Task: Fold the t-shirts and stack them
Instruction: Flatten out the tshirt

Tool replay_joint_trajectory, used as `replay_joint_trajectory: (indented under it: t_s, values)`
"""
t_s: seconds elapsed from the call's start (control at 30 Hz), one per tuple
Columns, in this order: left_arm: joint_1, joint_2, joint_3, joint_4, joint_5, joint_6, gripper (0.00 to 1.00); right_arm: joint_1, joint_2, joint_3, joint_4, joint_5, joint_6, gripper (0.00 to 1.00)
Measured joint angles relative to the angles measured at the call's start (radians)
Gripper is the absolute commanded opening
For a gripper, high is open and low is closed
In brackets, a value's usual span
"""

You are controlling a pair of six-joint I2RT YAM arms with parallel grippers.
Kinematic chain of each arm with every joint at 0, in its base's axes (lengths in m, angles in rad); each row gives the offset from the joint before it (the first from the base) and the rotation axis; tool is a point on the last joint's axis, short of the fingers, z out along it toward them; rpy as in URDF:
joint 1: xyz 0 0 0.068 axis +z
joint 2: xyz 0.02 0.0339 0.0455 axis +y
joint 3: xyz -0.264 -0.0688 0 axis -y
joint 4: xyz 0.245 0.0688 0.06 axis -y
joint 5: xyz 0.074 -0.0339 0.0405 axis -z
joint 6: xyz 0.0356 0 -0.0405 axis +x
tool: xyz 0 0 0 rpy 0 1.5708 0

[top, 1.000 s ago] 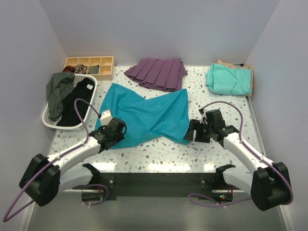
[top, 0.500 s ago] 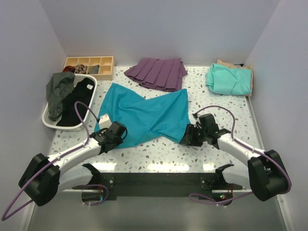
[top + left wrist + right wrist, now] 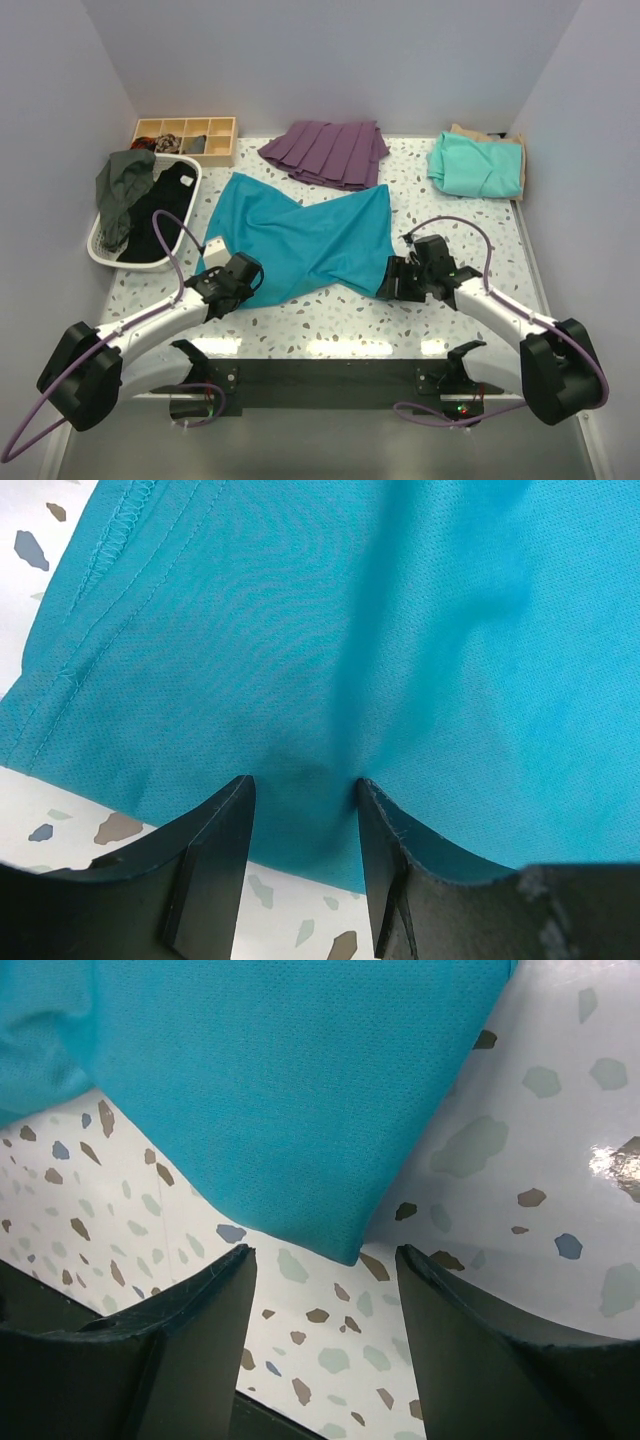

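- Teal t-shirt (image 3: 300, 235) lay spread and rumpled across the middle of the speckled table (image 3: 330, 310). It was unfolded, narrowest at its centre, with its near edge reaching toward both arms.
- Behind it, at the far edge of the table, a purple pleated garment (image 3: 325, 152) lay flat, close to the teal fabric but apart from it.
- On the far left stood a white basket (image 3: 100, 255), with a black garment (image 3: 160, 205) inside and a grey-green garment (image 3: 122, 190) draped over its far-left rim.
- In the far right corner a mint-green t-shirt (image 3: 478, 165) lay folded on top of a tan t-shirt (image 3: 470, 131), of which only a strip at the back and right side showed.
- A wooden compartment tray (image 3: 232, 140) sat at the far left, just behind the basket. Its contents were too small to make out.
- The right gripper (image 3: 325, 1252) hung low at the shirt's near right corner with its jaws spread wide. The corner point of the fabric lay between them, touching neither finger.
- The left gripper (image 3: 302, 785) sat at the shirt's near left hem with its fingers only narrowly apart and a shadowed ridge of cloth between them. The hem passed beneath the fingers, and the wrist view left it unclear whether the cloth was truly clamped.
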Motion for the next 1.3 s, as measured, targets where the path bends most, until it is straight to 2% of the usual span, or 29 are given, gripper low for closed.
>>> replay_joint_trajectory:
  t_s: [0.17,0.23,0.33,0.47,0.6,0.7,0.83,0.97,1.1,1.27,1.3]
  values:
    - [-0.001,0.005,0.0,-0.001,-0.003,0.0,0.51,0.0,0.043,-0.003,0.044,-0.004,-0.002,0.49]
    - [-0.001,0.01,0.0,-0.001,-0.002,0.0,0.51,0.0,0.086,-0.006,0.087,-0.029,0.001,0.33]
    - [-0.001,0.011,0.0,0.0,-0.002,0.0,0.51,0.0,0.13,-0.009,0.162,-0.061,0.004,0.0]
    - [-0.001,0.011,-0.001,0.001,-0.002,0.0,0.5,0.0,0.153,-0.005,0.2,-0.109,0.003,0.0]
    - [-0.001,0.011,0.002,0.001,-0.01,0.011,0.52,0.0,0.036,0.041,0.143,-0.114,-0.015,0.0]
    - [-0.001,0.022,0.025,0.006,-0.034,0.054,0.53,0.0,-0.1,0.135,0.089,-0.088,-0.042,0.0]
    - [0.005,0.117,0.127,0.03,-0.098,0.13,0.53,0.0,-0.122,0.304,0.066,-0.062,-0.089,0.0]
    - [0.064,0.261,0.227,0.121,-0.109,0.213,0.52,0.0,0.01,0.452,0.068,-0.056,-0.126,0.0]
    - [0.179,0.408,0.278,0.241,-0.081,0.288,0.51,0.0,0.232,0.589,0.062,-0.071,-0.15,0.0]
    - [0.206,0.601,0.39,0.287,-0.07,0.35,0.49,0.0,0.562,0.848,0.026,-0.117,-0.178,0.0]
    - [0.204,0.626,0.408,0.295,-0.068,0.357,0.49,0.0,0.628,0.904,0.023,-0.132,-0.18,0.05]
